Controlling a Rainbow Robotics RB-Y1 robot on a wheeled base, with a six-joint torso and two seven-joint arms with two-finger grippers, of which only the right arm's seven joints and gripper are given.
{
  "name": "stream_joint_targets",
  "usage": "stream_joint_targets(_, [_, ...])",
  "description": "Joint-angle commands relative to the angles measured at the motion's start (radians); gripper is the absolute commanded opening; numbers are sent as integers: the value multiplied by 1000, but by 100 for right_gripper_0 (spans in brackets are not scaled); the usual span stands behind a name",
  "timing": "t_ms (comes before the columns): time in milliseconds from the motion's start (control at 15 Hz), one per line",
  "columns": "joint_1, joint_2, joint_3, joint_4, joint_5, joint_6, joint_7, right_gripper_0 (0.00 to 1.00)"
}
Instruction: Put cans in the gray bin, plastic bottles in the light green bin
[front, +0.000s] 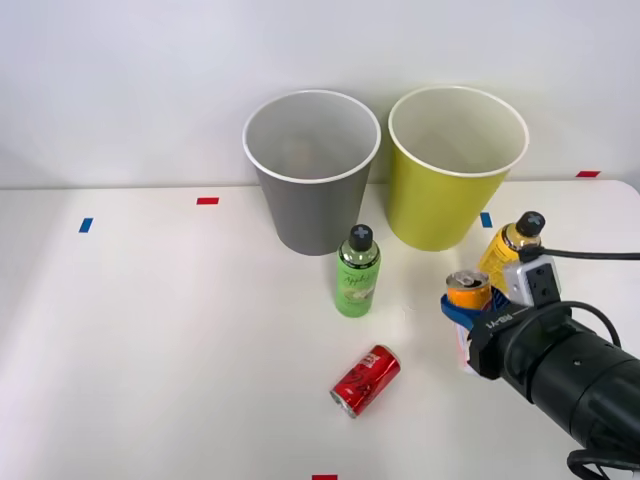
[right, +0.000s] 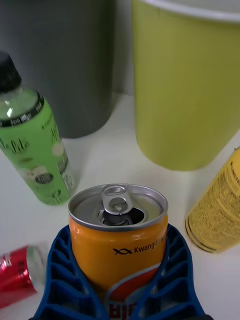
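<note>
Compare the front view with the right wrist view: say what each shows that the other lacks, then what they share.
Front view alone: the pale insides of the gray bin and light green bin, blue and red tape marks on the table, and the yellow-orange bottle's black cap.

Wrist view alone: the orange can's opened pull tab and the lettering on its side.

Shared: both bins, the upright green bottle, the yellow-orange bottle, the red can on its side, and the orange can between the blue jaws.

Front view: orange can (front: 468, 290) shows its top and part of its lower body; the rest sits behind the right gripper (front: 462, 312) and wrist housing. Yellow bottle (front: 507, 252) partly blocked by the camera block.

Wrist view: gray bin (right: 65, 60) and light green bin (right: 187, 85) rims cut off, green bottle (right: 32, 145) clipped at frame edge, red can (right: 17, 280) half out of frame. Bottle label text too small to read.
</note>
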Motion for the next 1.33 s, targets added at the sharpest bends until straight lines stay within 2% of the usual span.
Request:
stream_joint_targets(67, [20, 95, -69, -12, -56, -97, -17, 0])
stream_joint_targets(333, [13, 180, -134, -12, -77, -214, -26, 0])
stream_joint_targets(600, [-62, 249, -183, -9, -151, -280, -36, 0])
stream_joint_targets(800, [-223, 355, -154, 83, -163, -280, -26, 0])
stream_joint_targets(1133, [-464, 447, -103, 276, -92, -280, -26, 0])
stream_joint_targets(1333, [-642, 513, -55, 440, -63, -280, -25, 0])
